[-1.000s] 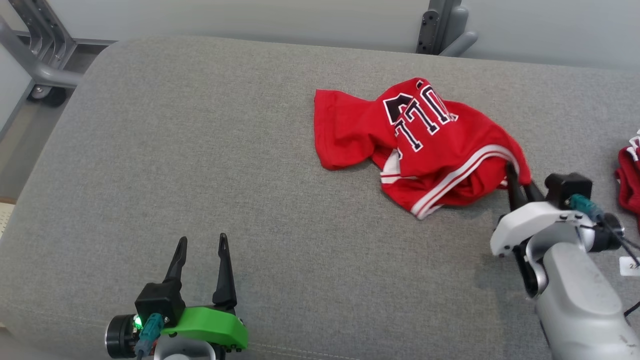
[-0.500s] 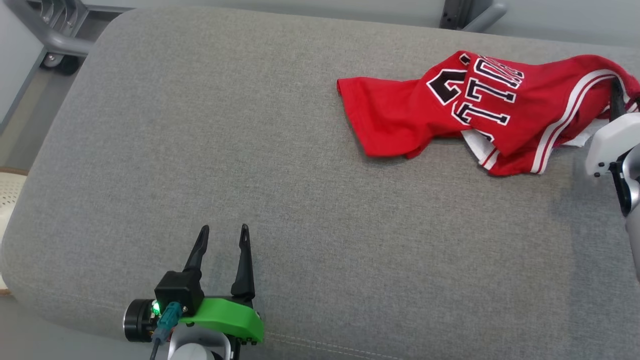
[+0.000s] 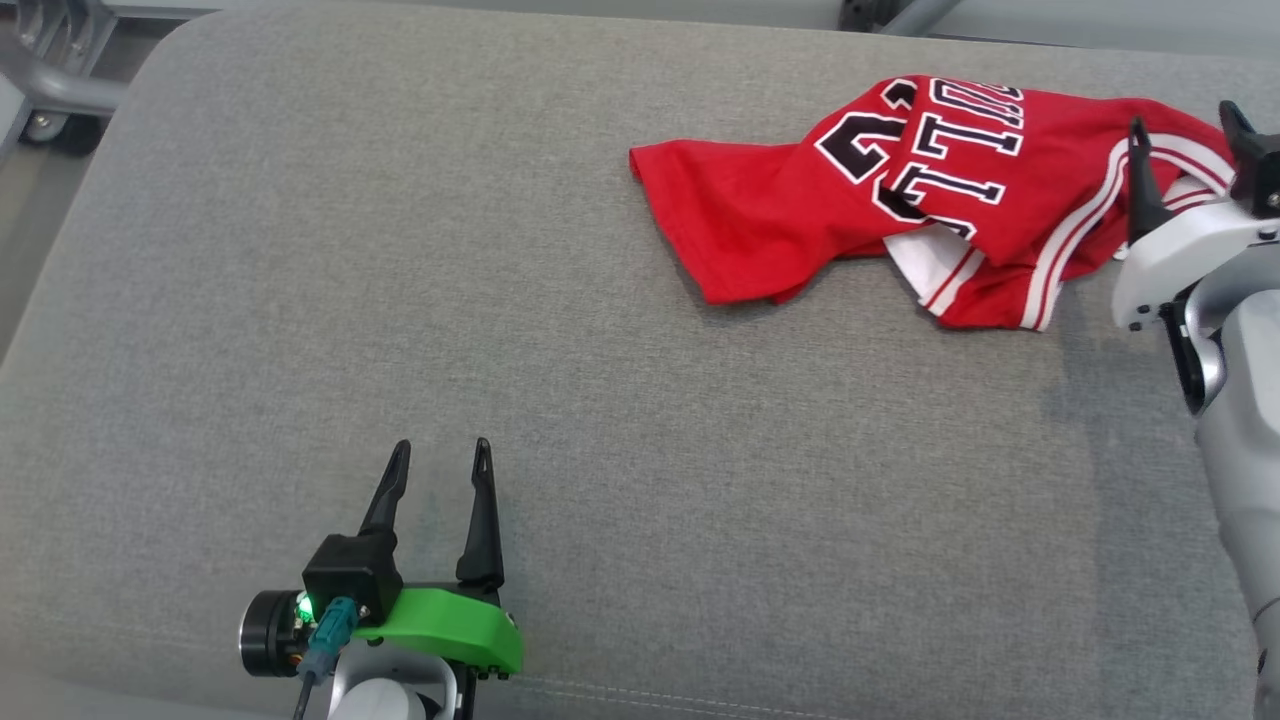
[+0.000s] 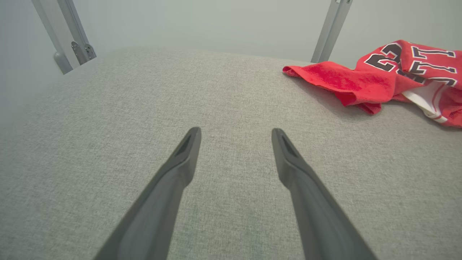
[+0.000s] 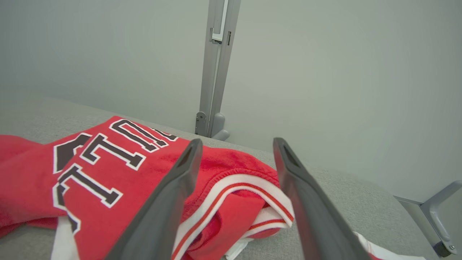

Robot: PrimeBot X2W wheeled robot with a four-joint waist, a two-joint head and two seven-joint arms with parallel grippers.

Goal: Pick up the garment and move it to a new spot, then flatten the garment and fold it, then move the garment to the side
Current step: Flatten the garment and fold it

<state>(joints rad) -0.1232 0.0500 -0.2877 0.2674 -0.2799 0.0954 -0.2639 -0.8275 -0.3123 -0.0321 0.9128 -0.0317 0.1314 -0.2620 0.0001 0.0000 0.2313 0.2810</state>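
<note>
The right gripper (image 3: 1182,118), seen pinched a second ago on the striped hem (image 5: 234,182) of the red garment (image 3: 880,200), is now spread wide, and nothing is held by it. In the right wrist view the hem is seen lying between and below the parted fingers (image 5: 173,187); whether they are touched by it cannot be told. The garment, earlier bunched in a heap, is now drawn out lengthwise across the far right of the grey cushion (image 3: 500,300). The left gripper (image 3: 441,446) is kept wide open and empty over bare cushion near the front edge, well apart from the garment.
</note>
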